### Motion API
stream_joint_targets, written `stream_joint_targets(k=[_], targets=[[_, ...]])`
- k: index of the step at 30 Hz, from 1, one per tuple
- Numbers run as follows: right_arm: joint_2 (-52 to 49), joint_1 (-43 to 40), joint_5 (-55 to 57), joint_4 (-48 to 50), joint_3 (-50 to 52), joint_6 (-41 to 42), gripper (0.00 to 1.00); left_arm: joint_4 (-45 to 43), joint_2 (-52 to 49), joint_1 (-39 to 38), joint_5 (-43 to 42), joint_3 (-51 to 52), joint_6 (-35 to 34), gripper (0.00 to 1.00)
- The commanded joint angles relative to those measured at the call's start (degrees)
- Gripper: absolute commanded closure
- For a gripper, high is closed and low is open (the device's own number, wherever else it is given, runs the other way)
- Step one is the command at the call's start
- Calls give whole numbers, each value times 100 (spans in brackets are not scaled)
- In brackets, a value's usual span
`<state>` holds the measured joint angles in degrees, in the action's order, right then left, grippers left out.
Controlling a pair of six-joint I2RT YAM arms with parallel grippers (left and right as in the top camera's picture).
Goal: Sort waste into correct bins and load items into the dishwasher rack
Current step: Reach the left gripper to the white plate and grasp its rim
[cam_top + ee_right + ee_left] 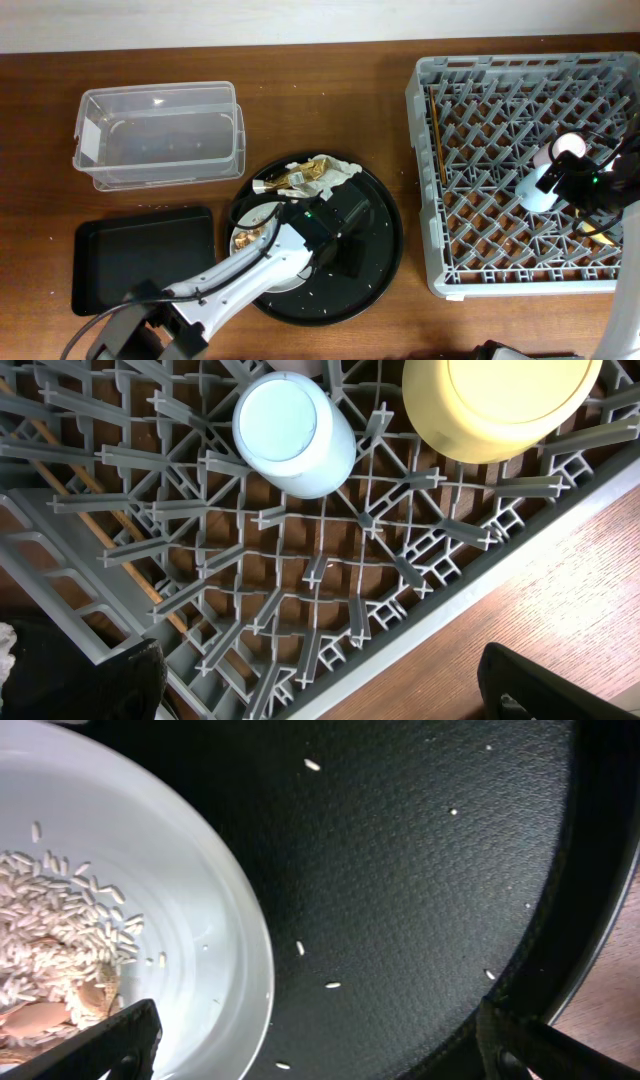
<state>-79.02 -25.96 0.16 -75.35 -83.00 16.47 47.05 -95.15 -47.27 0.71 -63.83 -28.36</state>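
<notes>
Partway: small light-blue cup [293,432] & yellow bowl [500,400] racked under right gripper [320,665]; pale grey round plate [190,860] w/ rice scraps [50,950] under left gripper [315,1025] pending; both released, empty.

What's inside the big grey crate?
A light-blue cup, a yellow bowl and a pink cup stand in the crate, with brown chopsticks along one edge. The right arm covers part of the grid, so anything beneath it is hidden.
</notes>
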Motion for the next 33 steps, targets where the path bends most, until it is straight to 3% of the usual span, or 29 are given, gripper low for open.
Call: stream_joint_targets(k=[1, 12, 14, 20, 27, 33], targets=[[-22, -33, 13, -2, 20, 55, 2, -4, -76, -37, 245, -83, -299, 1], [-22, -33, 13, -2, 20, 55, 2, 13, -330, -37, 992, -83, -682, 11], [-22, -33, 13, -2, 20, 55, 2, -31, -457, -37, 1172, -83, -682, 22], [-22, -33, 13, -2, 20, 55, 2, -284, -925, -37, 1156, -83, -680, 25], [-22, -33, 13, -2, 20, 55, 2, -339, -979, -37, 1161, -83, -678, 50], [-22, -33, 13, -4, 20, 55, 2, -398, -1102, -37, 1161, -83, -678, 58]])
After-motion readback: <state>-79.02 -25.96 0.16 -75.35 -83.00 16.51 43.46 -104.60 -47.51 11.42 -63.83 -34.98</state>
